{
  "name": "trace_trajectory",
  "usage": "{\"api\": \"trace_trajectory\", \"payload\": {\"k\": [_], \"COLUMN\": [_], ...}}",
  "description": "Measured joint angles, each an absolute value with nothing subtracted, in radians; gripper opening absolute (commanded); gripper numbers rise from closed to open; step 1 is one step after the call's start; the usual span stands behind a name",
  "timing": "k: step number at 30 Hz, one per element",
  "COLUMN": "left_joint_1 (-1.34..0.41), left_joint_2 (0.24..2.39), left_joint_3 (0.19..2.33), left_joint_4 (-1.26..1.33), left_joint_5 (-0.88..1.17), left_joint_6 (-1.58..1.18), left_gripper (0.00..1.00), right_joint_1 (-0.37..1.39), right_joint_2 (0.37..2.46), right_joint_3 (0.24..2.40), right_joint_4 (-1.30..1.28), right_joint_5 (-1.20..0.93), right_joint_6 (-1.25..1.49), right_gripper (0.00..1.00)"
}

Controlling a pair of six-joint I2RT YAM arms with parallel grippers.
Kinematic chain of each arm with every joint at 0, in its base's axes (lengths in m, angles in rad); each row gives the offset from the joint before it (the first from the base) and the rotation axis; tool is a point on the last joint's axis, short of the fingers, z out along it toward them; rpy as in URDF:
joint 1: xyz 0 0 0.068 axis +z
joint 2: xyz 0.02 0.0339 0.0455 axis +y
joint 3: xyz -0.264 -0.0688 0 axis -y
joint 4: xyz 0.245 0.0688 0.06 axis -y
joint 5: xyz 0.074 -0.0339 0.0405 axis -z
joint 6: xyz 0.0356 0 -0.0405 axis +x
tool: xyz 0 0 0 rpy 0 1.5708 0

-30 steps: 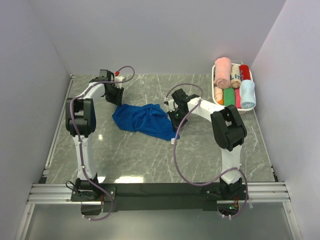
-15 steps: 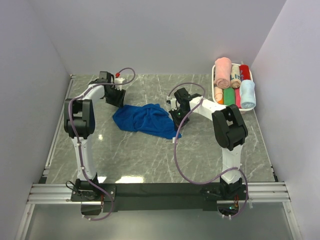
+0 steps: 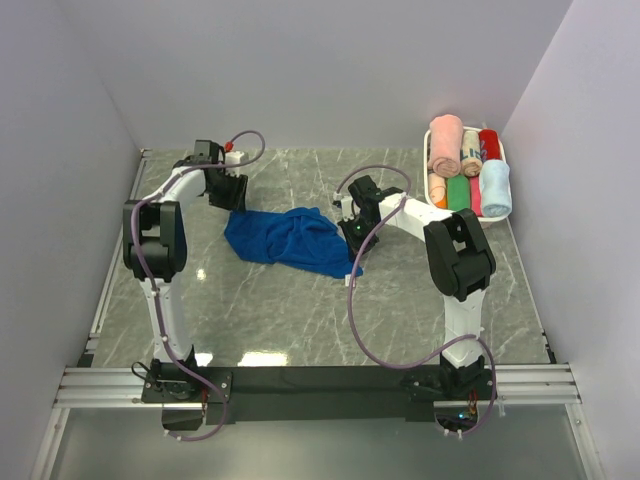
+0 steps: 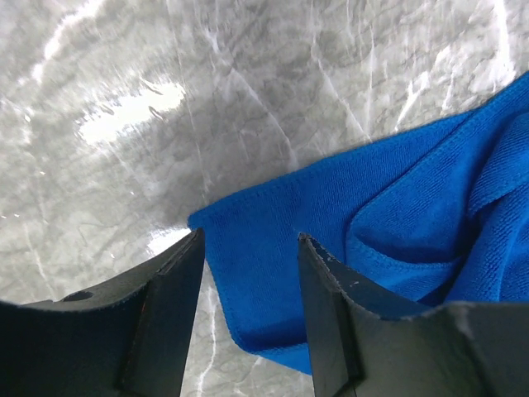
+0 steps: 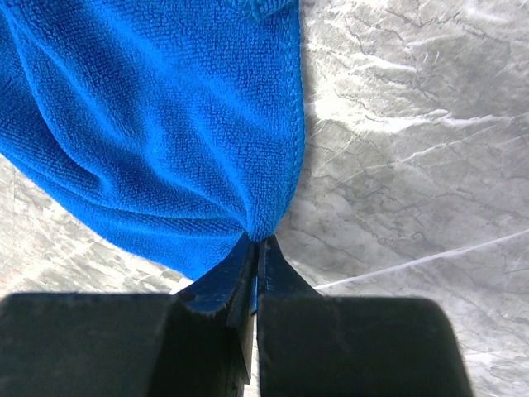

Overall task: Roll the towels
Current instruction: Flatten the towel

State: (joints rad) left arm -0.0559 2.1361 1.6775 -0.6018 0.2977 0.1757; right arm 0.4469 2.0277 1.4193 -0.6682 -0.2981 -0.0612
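The deep royal blue towel lies crumpled on the marble table, between the two arms. My left gripper is open at its far left corner. In the left wrist view that towel corner lies flat between and below the spread fingers, and the left gripper holds nothing. My right gripper is shut on the towel's right edge. The right wrist view shows the right gripper pinching a fold of the blue cloth. The pale sky blue towel sits rolled in the basket.
A white basket at the far right corner holds rolled pink, beige, red, green and orange towels beside the pale blue one. Grey walls close the table on three sides. Purple cables loop off both arms.
The left gripper has opened wider, leaving the towel corner lying flat, and drawn back slightly toward the far left. The right gripper stays shut on the towel's edge.
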Motion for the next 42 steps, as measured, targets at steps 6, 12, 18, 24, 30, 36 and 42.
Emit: {"api": "trace_trajectory", "payload": {"k": [6,12,18,24,30,36,42], "left_joint_1": [-0.056,-0.056,-0.054,-0.029,0.055,0.064,-0.057], "left_joint_2": [2.144,2.187,2.191,2.193,2.192,2.185,2.104], "left_joint_3": [1.678,1.689,1.689,1.721,1.862,1.868,1.633], "left_joint_4": [-0.614,-0.610,-0.602,-0.650,-0.695,-0.709,-0.709], "left_joint_5": [0.298,0.261,0.203,0.213,0.245,0.310,0.331], "left_joint_6": [0.162,0.154,0.154,0.157,0.167,0.196,0.228], "left_gripper": [0.51,0.36,0.00,0.00,0.00,0.93,0.86], "right_joint_1": [0.447,0.447,0.446,0.400,0.284,0.266,0.273], "right_joint_2": [2.028,2.027,2.024,1.993,1.956,1.944,1.944], "right_joint_3": [1.420,1.420,1.419,1.402,1.418,1.428,1.415], "right_joint_4": [-0.669,-0.670,-0.671,-0.686,-0.714,-0.734,-0.738], "right_joint_5": [-0.298,-0.296,-0.290,-0.214,-0.168,-0.175,-0.192], "right_joint_6": [-0.061,-0.066,-0.088,-0.167,-0.248,-0.279,-0.278], "right_gripper": [0.00,0.00,0.00,0.00,0.00,0.00,0.00]}}
